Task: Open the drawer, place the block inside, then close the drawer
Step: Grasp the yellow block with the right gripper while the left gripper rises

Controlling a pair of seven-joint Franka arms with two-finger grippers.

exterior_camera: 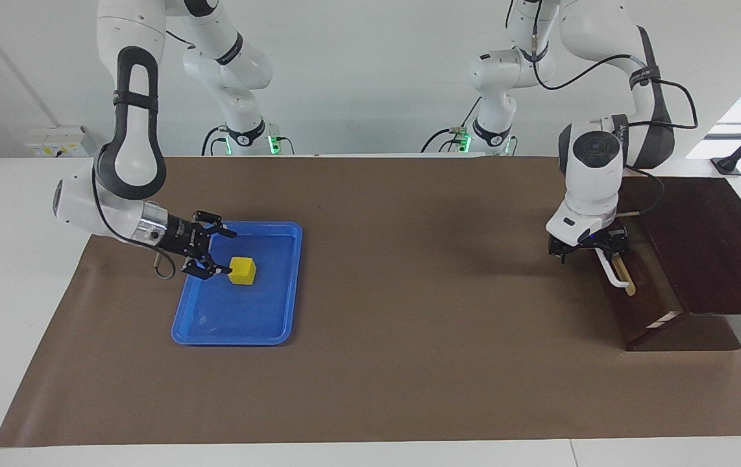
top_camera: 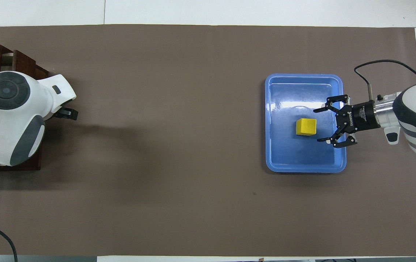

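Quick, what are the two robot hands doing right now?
Right gripper: jaws open, around nothing yet, beside the block in the blue tray.
Left gripper: at the drawer handle; jaws open.

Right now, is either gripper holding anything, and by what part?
The right gripper is open beside the block in the tray, holding nothing. The left gripper is at the drawer handle; it is open, holding nothing.

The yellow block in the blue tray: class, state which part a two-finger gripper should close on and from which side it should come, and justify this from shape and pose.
Grip the block across two flat side faces, coming in low from the right arm's end of the tray. It lies flat with bare tray floor around it, and the open right gripper already faces it there.
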